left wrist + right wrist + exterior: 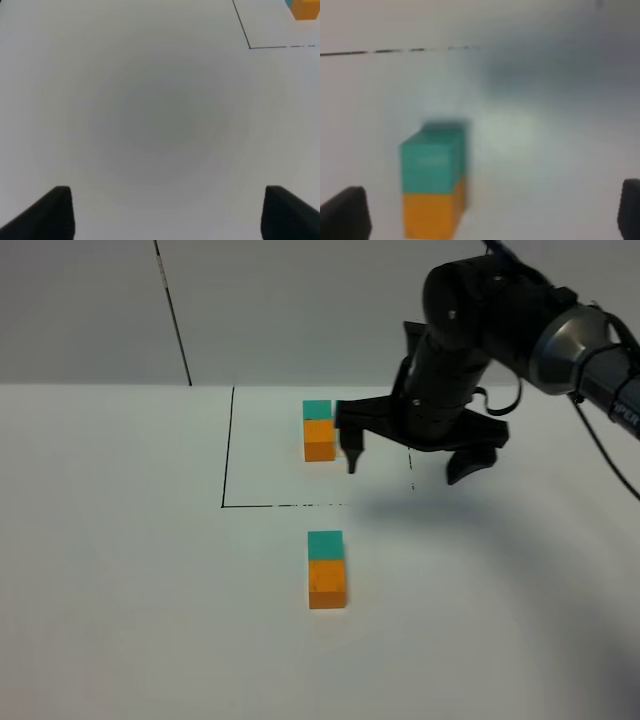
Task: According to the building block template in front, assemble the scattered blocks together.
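Observation:
The building block template, a teal cube (317, 409) joined to an orange cube (320, 438), sits inside the black drawn outline (227, 450). The scattered blocks, a teal cube (325, 544) and an orange cube (327, 584), lie touching in one line just in front of the outline. They also show in the right wrist view, teal (431, 160) and orange (432, 215). My right gripper (406, 467) hovers open and empty over the table in front of the outline, to the right of the scattered blocks. My left gripper (167, 215) is open and empty over bare table.
The white table (120, 590) stretches to the left and front. In the left wrist view the outline's corner (249, 47) and the template's orange cube (306, 9) show at the far edge. A black line (173, 315) runs down the back wall.

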Tool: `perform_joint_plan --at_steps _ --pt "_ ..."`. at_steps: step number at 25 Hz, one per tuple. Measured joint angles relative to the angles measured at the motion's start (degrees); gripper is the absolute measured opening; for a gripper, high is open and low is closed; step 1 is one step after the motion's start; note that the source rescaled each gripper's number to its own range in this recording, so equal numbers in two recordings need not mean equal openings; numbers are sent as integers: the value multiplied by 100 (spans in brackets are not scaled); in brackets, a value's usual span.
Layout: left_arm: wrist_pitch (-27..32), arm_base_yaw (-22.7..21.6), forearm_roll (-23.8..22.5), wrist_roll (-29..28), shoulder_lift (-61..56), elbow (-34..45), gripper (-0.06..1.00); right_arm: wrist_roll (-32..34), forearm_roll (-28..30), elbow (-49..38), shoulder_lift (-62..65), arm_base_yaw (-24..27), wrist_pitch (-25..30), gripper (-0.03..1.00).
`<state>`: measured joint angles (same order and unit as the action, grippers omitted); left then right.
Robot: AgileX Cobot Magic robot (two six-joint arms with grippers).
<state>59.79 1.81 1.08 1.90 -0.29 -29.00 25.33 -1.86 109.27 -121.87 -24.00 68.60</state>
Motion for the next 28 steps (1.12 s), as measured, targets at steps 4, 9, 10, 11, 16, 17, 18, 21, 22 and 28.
perform_joint_plan --at_steps 4,9,10,11,16,17,18,21,22,28 --pt "0 0 0 7 0 0 70 -382 129 -83 88 735 62 100" --pt "0 0 0 7 0 0 70 -844 186 -486 538 1535 76 100" --pt "0 0 0 7 0 0 70 -930 186 -618 637 1664 70 100" --pt "0 0 0 7 0 0 70 -987 186 -744 768 1826 70 100" --pt "0 0 0 18 0 0 70 -1102 495 -1803 1609 2680 66 100" --pt "0 0 0 18 0 0 70 -1102 548 -2083 1792 2827 66 100" --pt "0 0 0 18 0 0 70 -1102 568 -2330 2024 3000 66 100" --pt "0 0 0 18 0 0 70 -1080 592 -3245 2750 3404 25 100" --pt "0 0 0 18 0 0 70 -1080 598 -3482 3025 3497 -40 100" --pt "0 0 0 18 0 0 70 -1074 702 -4745 4647 3586 -263 100"
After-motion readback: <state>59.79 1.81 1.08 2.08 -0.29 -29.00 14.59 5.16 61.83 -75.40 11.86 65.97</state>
